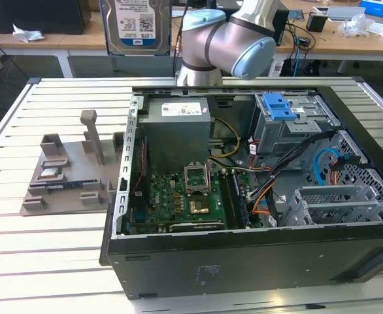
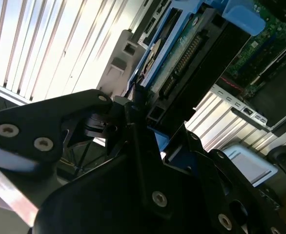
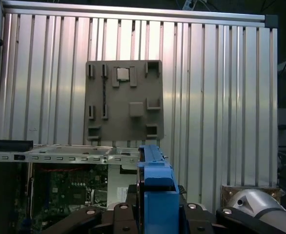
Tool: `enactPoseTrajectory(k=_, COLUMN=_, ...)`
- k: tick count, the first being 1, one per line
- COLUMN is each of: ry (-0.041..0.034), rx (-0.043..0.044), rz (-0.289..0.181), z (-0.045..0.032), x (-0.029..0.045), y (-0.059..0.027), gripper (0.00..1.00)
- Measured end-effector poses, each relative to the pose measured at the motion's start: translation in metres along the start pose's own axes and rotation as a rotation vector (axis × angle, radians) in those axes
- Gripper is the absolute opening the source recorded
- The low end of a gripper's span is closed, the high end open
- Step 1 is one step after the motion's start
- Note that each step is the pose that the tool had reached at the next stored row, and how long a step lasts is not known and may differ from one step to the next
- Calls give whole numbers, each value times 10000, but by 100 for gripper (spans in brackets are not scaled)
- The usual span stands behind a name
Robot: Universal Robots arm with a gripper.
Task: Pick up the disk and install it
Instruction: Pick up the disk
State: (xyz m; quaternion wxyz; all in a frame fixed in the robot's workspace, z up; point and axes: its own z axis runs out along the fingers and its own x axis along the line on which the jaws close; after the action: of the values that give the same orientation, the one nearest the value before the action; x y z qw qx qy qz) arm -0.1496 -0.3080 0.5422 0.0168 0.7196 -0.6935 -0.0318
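One disk [image 1: 137,26], one arm [image 1: 234,46], one PC case [image 1: 244,258], one blue bracket [image 1: 280,106], one grey holder [image 1: 61,199], one worktop [image 1: 48,255]

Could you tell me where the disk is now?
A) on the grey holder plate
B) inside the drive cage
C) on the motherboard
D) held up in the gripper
D: the disk hangs in the air beside the arm, with the gripper clamped on its blue-railed end.

- computer case [image 1: 244,265]: on slatted table [image 1: 48,261]
- fixture plate [image 1: 61,196]: on table, at the exterior view's left of case
- drive cage [image 1: 289,134]: inside case
- the disk [image 1: 136,26]: raised beyond case's far wall
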Motion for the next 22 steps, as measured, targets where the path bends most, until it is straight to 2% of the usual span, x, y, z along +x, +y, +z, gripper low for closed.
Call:
enactPoseTrajectory(k=7, ry=-1, rx=-35, rz=2, z=-17, x=9, y=-259, gripper=37)
enactPoseTrajectory(k=13, ry=-4, rx=-92, rz=3, z=-42, x=23, y=-637, gripper=37)
enactPoseTrajectory(k=16, ry=-4, rx=-114, rz=2, z=-51, x=28, y=-778, gripper=37)
enactPoseTrajectory(k=22, ry=-5, rx=-141, rz=4, z=-66, x=39, y=-1001, gripper=37)
